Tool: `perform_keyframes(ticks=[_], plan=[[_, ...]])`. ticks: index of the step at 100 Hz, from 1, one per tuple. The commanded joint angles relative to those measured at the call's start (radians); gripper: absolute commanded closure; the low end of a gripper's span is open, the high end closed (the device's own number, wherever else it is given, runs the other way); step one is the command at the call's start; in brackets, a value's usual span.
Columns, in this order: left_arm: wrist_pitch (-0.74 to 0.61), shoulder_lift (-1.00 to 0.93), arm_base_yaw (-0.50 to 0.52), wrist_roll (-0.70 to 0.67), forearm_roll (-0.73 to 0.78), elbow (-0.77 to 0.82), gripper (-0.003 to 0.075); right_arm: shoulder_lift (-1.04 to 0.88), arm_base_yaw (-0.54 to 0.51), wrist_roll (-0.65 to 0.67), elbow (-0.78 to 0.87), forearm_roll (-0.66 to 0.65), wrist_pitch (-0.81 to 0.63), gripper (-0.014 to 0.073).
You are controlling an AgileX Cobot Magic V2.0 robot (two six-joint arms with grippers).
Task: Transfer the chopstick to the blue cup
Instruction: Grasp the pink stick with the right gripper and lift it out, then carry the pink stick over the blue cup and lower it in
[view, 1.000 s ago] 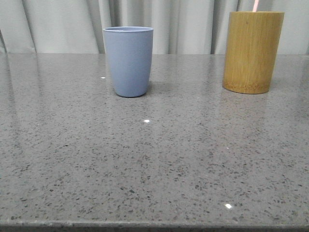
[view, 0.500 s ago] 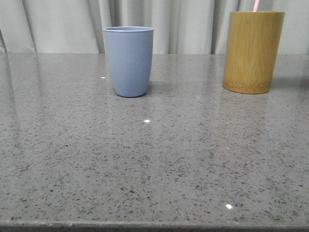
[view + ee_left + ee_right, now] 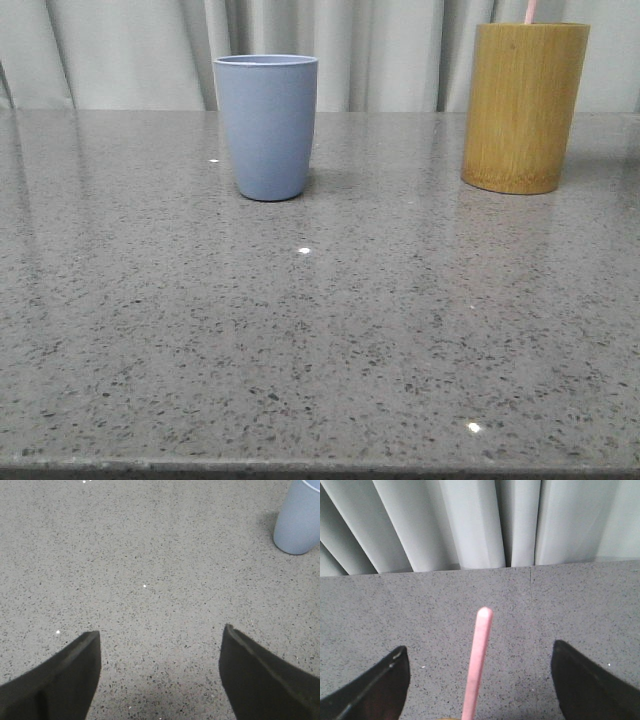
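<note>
1. My right fingers (image 3: 479,680) are spread wide, the chopstick (image 3: 478,660) rising between them, untouched.
2. My left fingers (image 3: 160,670) are wide apart over bare worktop (image 3: 150,555), gripping nothing.
3. The chopstick stands in the bamboo holder (image 3: 524,105); the blue cup (image 3: 266,125) sits well apart to its left.

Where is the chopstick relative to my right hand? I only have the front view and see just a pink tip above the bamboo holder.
Observer: The chopstick stands between the open fingers of the right hand, untouched.
Operator: And the left hand?
Observer: The left hand is open over bare countertop, holding nothing.
Operator: Is the blue cup near it?
Observer: The blue cup stands ahead and off to one side of its fingers, not between them.
</note>
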Motion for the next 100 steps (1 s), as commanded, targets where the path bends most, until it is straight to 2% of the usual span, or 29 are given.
perform_keyframes(ticks=[1,61,68,90,100], plan=[[-0.070,0.001,0.001,-0.008,-0.014,-0.025,0.0237,-0.017,-0.002,-0.012,-0.039,0.005,-0.092,0.0012],[-0.070,0.001,0.001,-0.008,-0.014,-0.025,0.0237,0.033,0.000,-0.012,-0.039,0.035,-0.112,0.0032],[-0.070,0.001,0.001,-0.008,-0.014,-0.025,0.0237,0.033,0.000,-0.012,-0.039,0.049,-0.103,0.0095],[-0.070,0.001,0.001,-0.008,-0.014,-0.025,0.0237,0.033,0.002,-0.012,-0.039,0.077,-0.102,0.0393],[-0.070,0.001,0.001,-0.008,-0.014,-0.025,0.0237,0.033,0.002,-0.012,-0.039,0.083,-0.106,0.0496]])
